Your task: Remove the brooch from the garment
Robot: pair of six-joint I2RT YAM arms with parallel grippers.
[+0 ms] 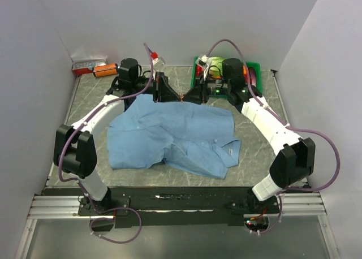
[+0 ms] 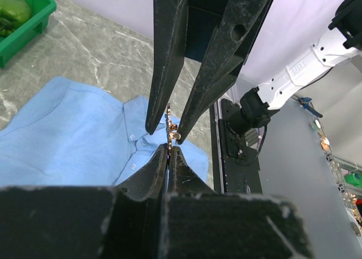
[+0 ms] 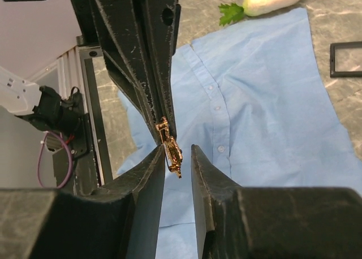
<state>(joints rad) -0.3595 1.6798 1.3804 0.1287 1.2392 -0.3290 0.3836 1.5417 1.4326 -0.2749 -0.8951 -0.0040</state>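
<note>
Jaws of the left gripper (image 2: 169,150) are clamped on the brooch (image 3: 172,151), centre frame, apparently clear of the garment (image 1: 169,137) below. Jaws of the right gripper (image 3: 178,157) stand apart around it. Close them squarely on the body before the left releases.

I see plain white walls on three sides in the overhead view: back wall (image 1: 181,21) across the top, left wall (image 1: 28,72) and right wall (image 1: 334,72) slanting down the edges. The table (image 1: 254,157) in the centre is grey, stone-look, with pale veins. A green bin (image 1: 255,64) sits upper right by the back wall, and a small white-and-red box (image 1: 89,64) upper left. An aluminium rail (image 1: 56,205) runs along the bottom, with a dull grey panel (image 1: 181,242) below it. Light is even, shadows soft.
</note>
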